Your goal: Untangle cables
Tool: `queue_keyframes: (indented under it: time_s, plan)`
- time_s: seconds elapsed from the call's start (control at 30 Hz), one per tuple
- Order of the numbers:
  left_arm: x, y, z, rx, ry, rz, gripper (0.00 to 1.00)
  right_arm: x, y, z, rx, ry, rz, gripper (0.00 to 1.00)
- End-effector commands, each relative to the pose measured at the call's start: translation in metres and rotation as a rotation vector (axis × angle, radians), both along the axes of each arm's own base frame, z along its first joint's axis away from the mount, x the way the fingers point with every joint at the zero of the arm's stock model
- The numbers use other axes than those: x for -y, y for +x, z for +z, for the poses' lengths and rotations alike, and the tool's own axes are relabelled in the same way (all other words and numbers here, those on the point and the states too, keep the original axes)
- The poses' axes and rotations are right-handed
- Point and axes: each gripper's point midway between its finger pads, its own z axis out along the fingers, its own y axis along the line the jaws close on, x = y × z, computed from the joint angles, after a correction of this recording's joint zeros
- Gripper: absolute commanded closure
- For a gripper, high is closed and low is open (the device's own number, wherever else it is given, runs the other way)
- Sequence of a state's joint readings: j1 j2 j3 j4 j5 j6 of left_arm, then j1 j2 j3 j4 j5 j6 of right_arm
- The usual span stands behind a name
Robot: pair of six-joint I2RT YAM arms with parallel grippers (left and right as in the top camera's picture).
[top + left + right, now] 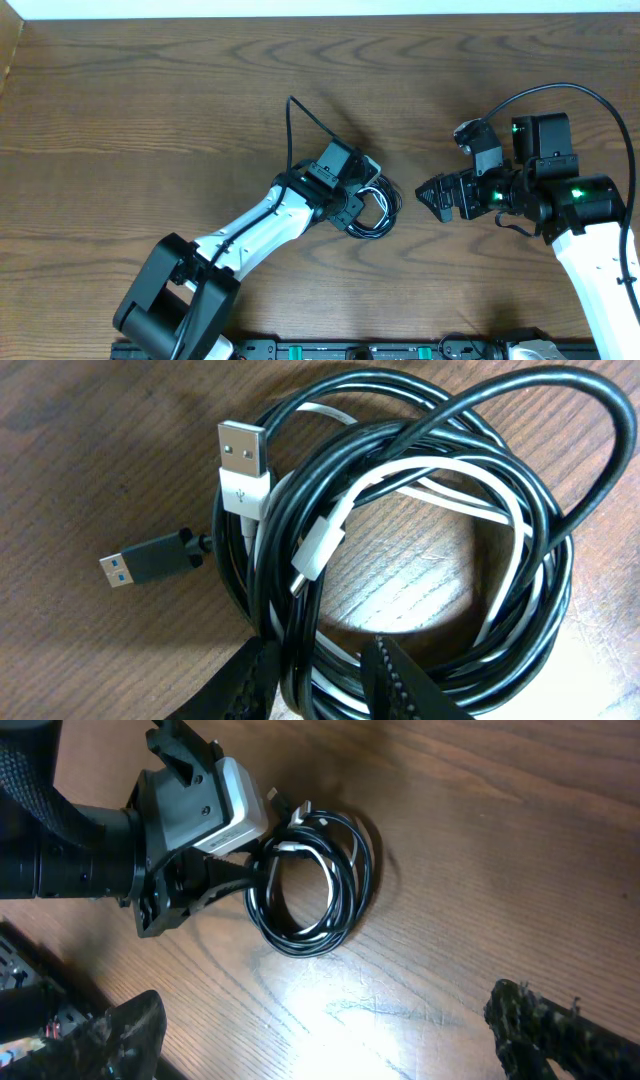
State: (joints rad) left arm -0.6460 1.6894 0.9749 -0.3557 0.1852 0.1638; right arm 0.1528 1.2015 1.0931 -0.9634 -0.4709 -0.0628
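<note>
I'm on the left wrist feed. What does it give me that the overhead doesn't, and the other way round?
Only the left wrist: the plug ends, a white USB plug, a black USB plug and a small white connector, plus the white cable threaded among black loops.
Only the overhead: the right gripper, open and apart from the coil, and the arms over the table.
Both: the cables in one coil, with the left gripper part open around one side of the bundle.
</note>
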Motion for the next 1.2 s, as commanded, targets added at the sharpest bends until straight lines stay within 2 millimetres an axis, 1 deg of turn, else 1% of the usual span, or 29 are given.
queue_keyframes:
  time_s: [0.0,0.2,0.27,0.33,0.37,0.5,0.57,0.63,0.7,0.8,0.83,0.87,0.93,1.0,1.1,1.13,1.17]
  plan:
    - [-0.001,-0.004,-0.014,-0.027,0.023,-0.021,0.63,-0.004,0.001,0.007,0.026,-0.002,0.023,0.01]
    - [-0.005,-0.008,-0.036,-0.076,0.059,-0.020,0.63,-0.004,0.000,0.006,0.025,-0.003,0.023,0.01]
    - [-0.006,-0.009,-0.040,-0.085,0.066,-0.021,0.74,-0.004,0.000,0.006,0.025,-0.003,0.023,0.01]
    - [-0.006,-0.009,-0.040,-0.085,0.066,-0.021,0.87,-0.004,0.000,0.006,0.025,-0.003,0.024,0.01]
    - [-0.005,-0.009,-0.039,-0.083,0.064,-0.020,0.92,-0.004,0.001,0.006,0.025,-0.003,0.024,0.01]
    - [-0.004,-0.007,-0.036,-0.073,0.056,-0.020,0.92,-0.004,0.001,0.006,0.027,-0.003,0.024,0.01]
    - [-0.003,-0.006,-0.030,-0.060,0.047,-0.020,0.92,-0.004,0.001,0.006,0.027,-0.003,0.024,0.01]
    - [-0.001,-0.003,-0.020,-0.036,0.030,-0.020,0.93,-0.004,0.001,0.006,0.028,-0.003,0.023,0.01]
    - [0.000,0.004,-0.004,0.009,0.016,-0.003,0.93,-0.004,0.002,0.005,0.029,-0.003,0.023,0.01]
    - [0.002,0.018,0.035,0.108,-0.031,0.034,0.93,-0.004,0.002,0.004,0.029,-0.002,0.024,0.04]
    - [0.005,0.021,0.053,0.145,-0.062,0.039,0.93,-0.004,0.002,0.004,0.026,-0.002,0.023,0.05]
    - [0.007,0.024,0.075,0.193,-0.100,0.040,0.93,-0.004,0.002,0.003,0.023,-0.003,0.023,0.06]
    - [0.008,0.026,0.111,0.277,-0.165,0.042,0.93,-0.004,0.003,0.000,0.012,-0.004,0.024,0.06]
    - [0.006,0.026,0.140,0.348,-0.209,0.050,0.92,-0.005,0.003,-0.003,-0.005,-0.001,0.023,0.05]
    - [0.002,0.023,0.166,0.407,-0.248,0.056,0.93,-0.012,0.002,-0.008,-0.030,0.011,0.041,0.02]
    - [0.002,0.022,0.171,0.417,-0.257,0.056,0.93,-0.015,0.001,-0.009,-0.036,0.013,0.052,0.01]
    - [0.001,0.021,0.176,0.428,-0.266,0.056,0.92,-0.022,-0.002,-0.011,-0.043,0.014,0.081,0.01]
